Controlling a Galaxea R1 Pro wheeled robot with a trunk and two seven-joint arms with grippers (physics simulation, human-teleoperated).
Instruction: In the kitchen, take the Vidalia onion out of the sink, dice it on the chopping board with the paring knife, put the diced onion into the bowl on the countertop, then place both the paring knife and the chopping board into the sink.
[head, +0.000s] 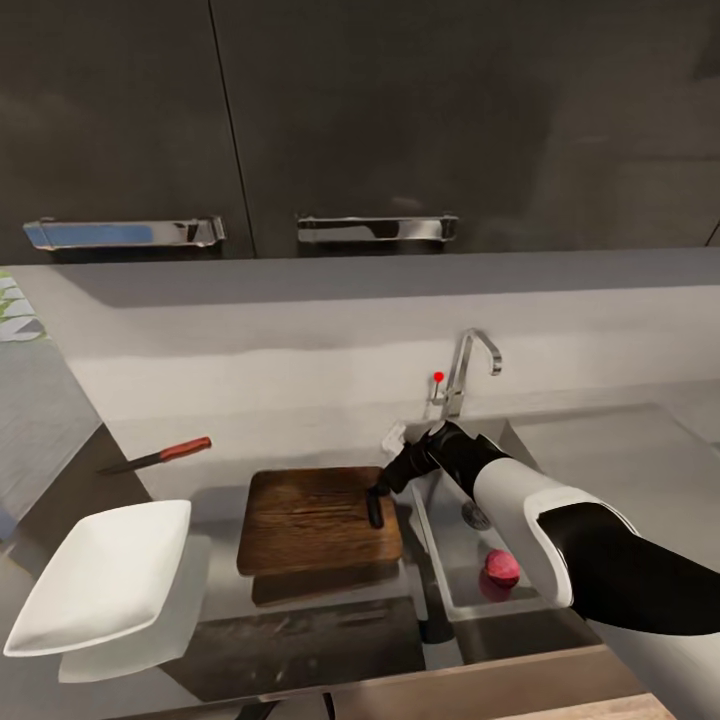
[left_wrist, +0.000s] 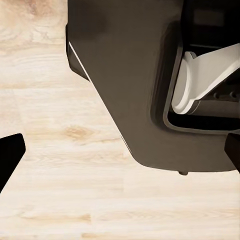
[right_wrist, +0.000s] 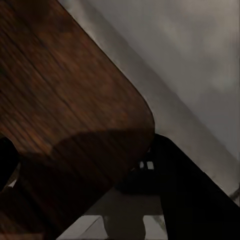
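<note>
The chopping board (head: 310, 520) lies on the grey countertop (head: 640, 450), left of the sink (head: 462, 588). A pink Vidalia onion (head: 501, 568) rests in the basin near its front wall. The paring knife (head: 160, 457) lies on the counter beyond the board's far left corner. The white bowl (head: 105, 575) stands left of the board. My right gripper (head: 378, 500) hovers open over the board's right edge; in the right wrist view a rounded corner of the board (right_wrist: 65, 100) lies between the spread fingers (right_wrist: 185, 190). My left gripper (left_wrist: 120, 150) is open over a pale wooden floor.
The chrome tap (head: 468, 368) with its red-tipped lever (head: 438, 377) rises behind the sink. Dark wall cabinets with steel handles (head: 378, 228) hang above the counter. The robot's dark base (left_wrist: 130, 85) shows in the left wrist view.
</note>
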